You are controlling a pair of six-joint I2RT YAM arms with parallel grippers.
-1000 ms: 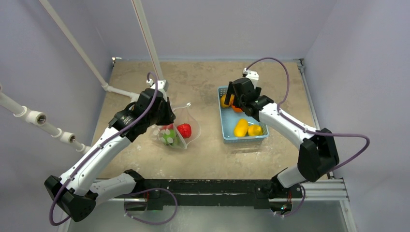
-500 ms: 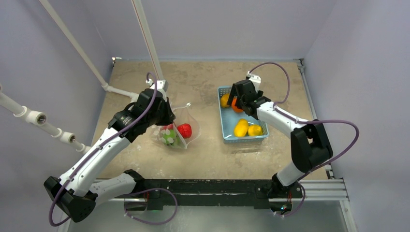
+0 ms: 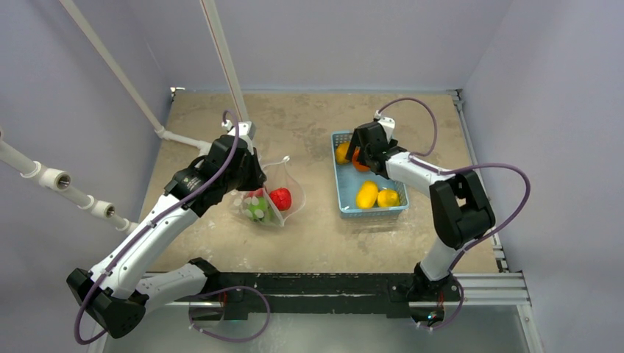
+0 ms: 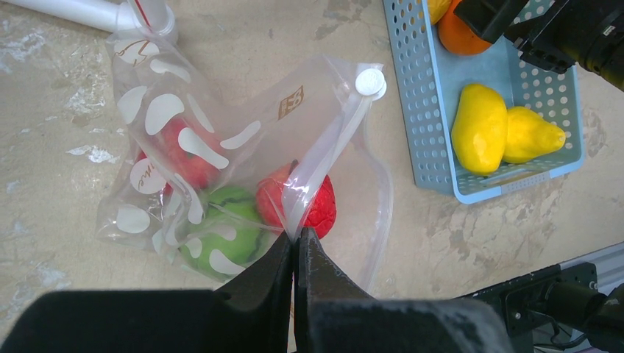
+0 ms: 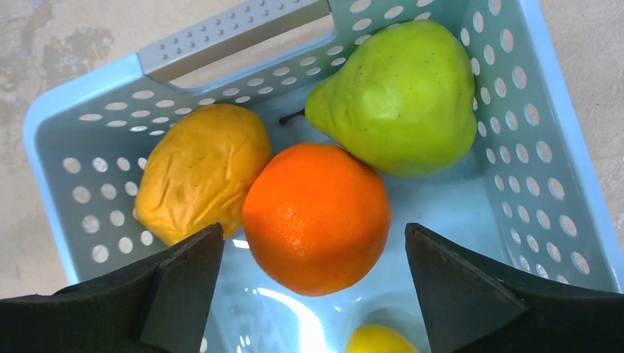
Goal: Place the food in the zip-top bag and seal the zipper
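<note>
Both arms mid-loading: left gripper clamps the bag at its zipper; right gripper, jaws apart, straddles the orange; next, close.

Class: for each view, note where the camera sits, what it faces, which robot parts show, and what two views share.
Top external: above, behind the robot, looking down on the table; left arm, right arm show.
Left wrist: looks down past the shut left gripper pinching the zip-top bag.
Right wrist: looks down into the basket; open right gripper straddles the orange.
Shared: top and left wrist show bag and basket.
</note>
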